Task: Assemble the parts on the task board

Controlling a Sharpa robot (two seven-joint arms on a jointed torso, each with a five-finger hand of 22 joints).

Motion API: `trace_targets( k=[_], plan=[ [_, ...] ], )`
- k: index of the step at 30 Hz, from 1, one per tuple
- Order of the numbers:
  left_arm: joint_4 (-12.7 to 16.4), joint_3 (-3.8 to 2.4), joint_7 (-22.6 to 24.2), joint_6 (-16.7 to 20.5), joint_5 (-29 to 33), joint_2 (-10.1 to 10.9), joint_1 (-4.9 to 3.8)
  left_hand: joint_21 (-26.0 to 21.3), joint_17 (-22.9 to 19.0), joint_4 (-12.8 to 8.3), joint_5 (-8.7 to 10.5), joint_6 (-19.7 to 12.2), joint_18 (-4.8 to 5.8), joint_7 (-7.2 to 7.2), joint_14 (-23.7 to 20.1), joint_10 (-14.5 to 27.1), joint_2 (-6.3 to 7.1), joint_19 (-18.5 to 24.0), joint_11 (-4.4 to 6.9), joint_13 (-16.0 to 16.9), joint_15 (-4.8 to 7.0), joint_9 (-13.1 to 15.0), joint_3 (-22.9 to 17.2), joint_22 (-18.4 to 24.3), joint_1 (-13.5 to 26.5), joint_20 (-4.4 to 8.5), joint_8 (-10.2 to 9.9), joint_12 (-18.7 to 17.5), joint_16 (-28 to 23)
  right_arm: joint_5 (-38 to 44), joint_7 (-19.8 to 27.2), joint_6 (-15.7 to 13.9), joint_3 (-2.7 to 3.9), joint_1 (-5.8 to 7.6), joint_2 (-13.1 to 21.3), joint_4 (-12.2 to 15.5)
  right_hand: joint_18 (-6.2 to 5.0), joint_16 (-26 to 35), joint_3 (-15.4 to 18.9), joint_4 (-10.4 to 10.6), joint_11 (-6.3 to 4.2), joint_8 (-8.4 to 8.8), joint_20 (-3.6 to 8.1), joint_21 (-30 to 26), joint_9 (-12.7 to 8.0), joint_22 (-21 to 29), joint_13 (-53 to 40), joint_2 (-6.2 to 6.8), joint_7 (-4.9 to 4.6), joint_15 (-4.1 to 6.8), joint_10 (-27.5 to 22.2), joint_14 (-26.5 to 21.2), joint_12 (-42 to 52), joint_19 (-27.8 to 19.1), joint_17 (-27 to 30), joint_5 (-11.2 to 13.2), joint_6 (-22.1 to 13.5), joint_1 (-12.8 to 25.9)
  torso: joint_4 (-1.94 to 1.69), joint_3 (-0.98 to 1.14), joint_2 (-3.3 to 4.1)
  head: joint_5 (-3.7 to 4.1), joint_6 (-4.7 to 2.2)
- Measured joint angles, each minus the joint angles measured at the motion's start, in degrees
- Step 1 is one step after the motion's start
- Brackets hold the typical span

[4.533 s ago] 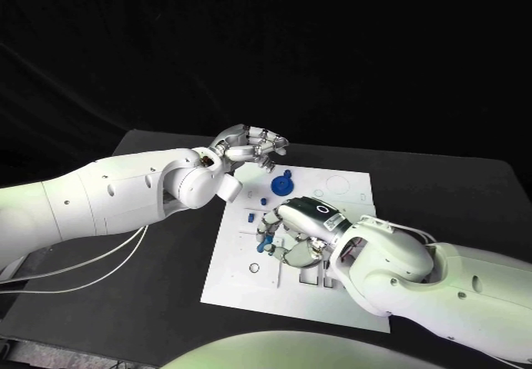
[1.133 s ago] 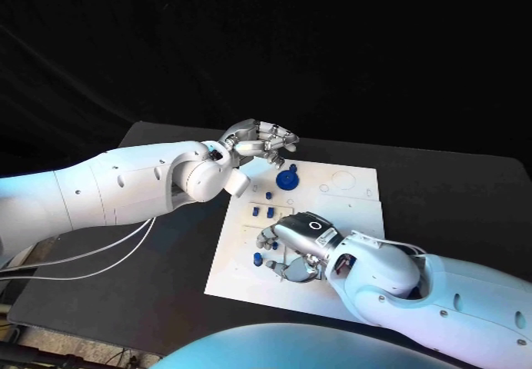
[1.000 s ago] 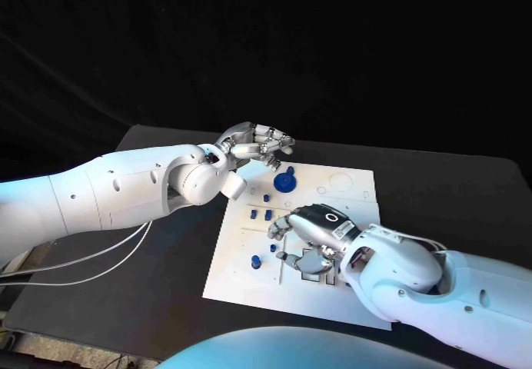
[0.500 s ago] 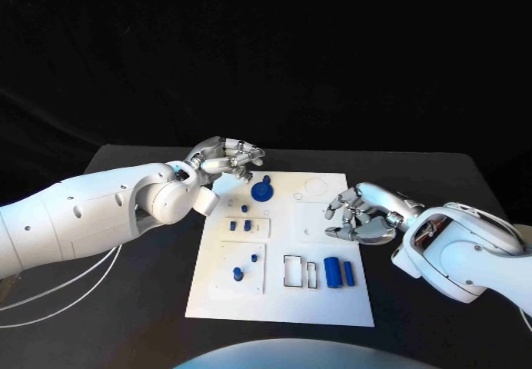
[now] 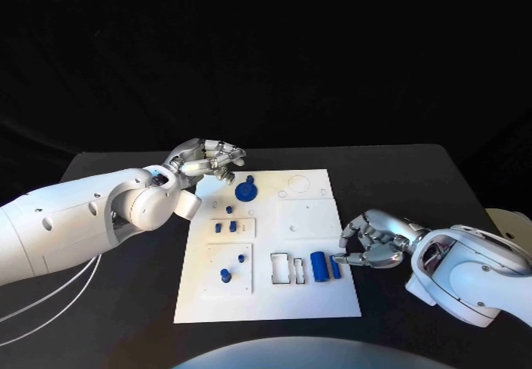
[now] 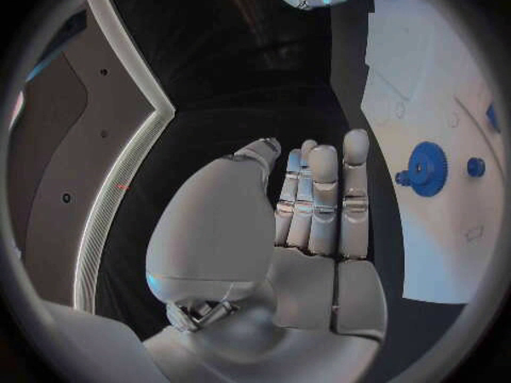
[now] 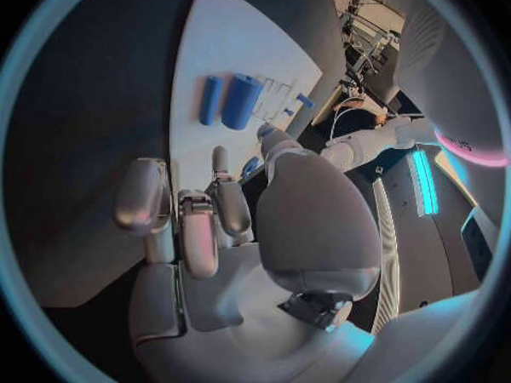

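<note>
The white task board (image 5: 305, 219) lies in the middle of the black table. A blue gear (image 5: 245, 190) sits near its far left corner, and several small blue pegs (image 5: 226, 227) stand in the left-hand panels. Two blue cylinders, one thick (image 5: 318, 265) and one thin (image 5: 336, 268), lie side by side by the board's right edge. My right hand (image 5: 371, 240) hovers just right of them, fingers loosely bent and holding nothing; the right wrist view shows the cylinders (image 7: 243, 100) beyond its fingertips (image 7: 218, 157). My left hand (image 5: 205, 159) stays off the far left corner, empty, its fingers (image 6: 319, 196) half curled near the gear (image 6: 428, 168).
Empty rectangular frames (image 5: 286, 267) lie just left of the cylinders. Round outlines (image 5: 299, 183) mark the board's far right part. Bare black table (image 5: 122, 307) runs round the board on all sides, with its edge near the far side.
The whole head picture has shifted. My right hand has come down along the board's right edge to beside the two cylinders, its fingers more bent. The left hand keeps its place by the far left corner.
</note>
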State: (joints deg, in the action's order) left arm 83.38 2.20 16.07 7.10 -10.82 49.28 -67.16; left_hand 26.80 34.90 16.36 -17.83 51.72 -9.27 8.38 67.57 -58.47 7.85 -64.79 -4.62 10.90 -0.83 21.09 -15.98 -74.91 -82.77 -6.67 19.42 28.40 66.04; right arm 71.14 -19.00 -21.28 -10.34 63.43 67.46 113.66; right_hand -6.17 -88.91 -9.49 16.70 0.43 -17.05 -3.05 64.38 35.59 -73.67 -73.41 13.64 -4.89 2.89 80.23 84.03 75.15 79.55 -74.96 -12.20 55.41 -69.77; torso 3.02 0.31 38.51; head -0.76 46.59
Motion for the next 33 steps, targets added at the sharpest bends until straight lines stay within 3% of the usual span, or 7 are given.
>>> trace_targets(
  k=[5, 19, 33],
  plan=[
    [0.0, 0.03, 0.0, 0.0, 0.0, 0.0, 0.0, 0.0, 0.0, 0.0, 0.0, 0.0, 0.0, 0.0, 0.0, 0.0, 0.0, 0.0, 0.0, 0.0, 0.0, 0.0, 0.0, 0.0, 0.0, 0.0, 0.0, 0.0, 0.0, 2.1, -2.1, -0.3, -0.08, -1.31, -1.0, 0.6, 0.0, -0.2, 2.4, 0.1, 0.03, 0.22, 0.0, 0.0, 0.2, -0.3, -1.5, -0.85, 0.13, 0.0, 0.6, 0.0, 1.6, 0.0, 0.0, -0.2, 0.2, -0.2, 0.04, -0.09, -0.06, 0.24, 0.48],
    [0.2, 0.06, 0.0, 0.0, 0.0, 0.3, 0.01, 0.0, 0.0, 0.0, 0.0, 0.0, 0.0, 0.0, 0.0, 0.0, 0.0, 0.0, 0.0, 0.0, 0.0, 0.0, 0.0, 0.0, 0.0, 0.0, 0.0, 0.0, 0.0, 5.2, -5.1, -1.2, -0.12, -3.52, -4.5, -0.6, 0.0, -0.4, 3.3, 0.1, -0.03, 0.22, 0.18, 0.3, 0.4, -0.5, -1.5, -1.47, 0.13, -0.01, 1.8, 0.0, 2.9, 0.2, 0.0, -0.6, 0.2, -0.2, 0.0, -0.11, -0.03, -0.07, 1.14],
    [0.2, 0.06, 0.0, -0.1, 0.0, 0.4, 0.01, 0.0, 0.2, 0.0, 0.0, -0.2, 0.0, -0.21, 0.0, 0.0, 0.0, 0.0, 0.0, 0.0, 0.0, 0.1, 0.0, 0.0, 0.0, 0.0, 0.0, 0.0, 0.0, 7.1, -6.0, -1.5, -0.11, -4.02, -7.9, -2.1, 0.0, -0.4, 4.0, 0.1, -0.03, 0.22, 0.18, 0.3, 0.6, -0.5, -1.5, -2.13, 0.12, -0.01, 1.8, 0.0, 3.3, 0.2, 0.0, -0.9, 0.6, 0.0, 0.02, -0.05, 0.02, -0.32, 1.23]
  ],
)
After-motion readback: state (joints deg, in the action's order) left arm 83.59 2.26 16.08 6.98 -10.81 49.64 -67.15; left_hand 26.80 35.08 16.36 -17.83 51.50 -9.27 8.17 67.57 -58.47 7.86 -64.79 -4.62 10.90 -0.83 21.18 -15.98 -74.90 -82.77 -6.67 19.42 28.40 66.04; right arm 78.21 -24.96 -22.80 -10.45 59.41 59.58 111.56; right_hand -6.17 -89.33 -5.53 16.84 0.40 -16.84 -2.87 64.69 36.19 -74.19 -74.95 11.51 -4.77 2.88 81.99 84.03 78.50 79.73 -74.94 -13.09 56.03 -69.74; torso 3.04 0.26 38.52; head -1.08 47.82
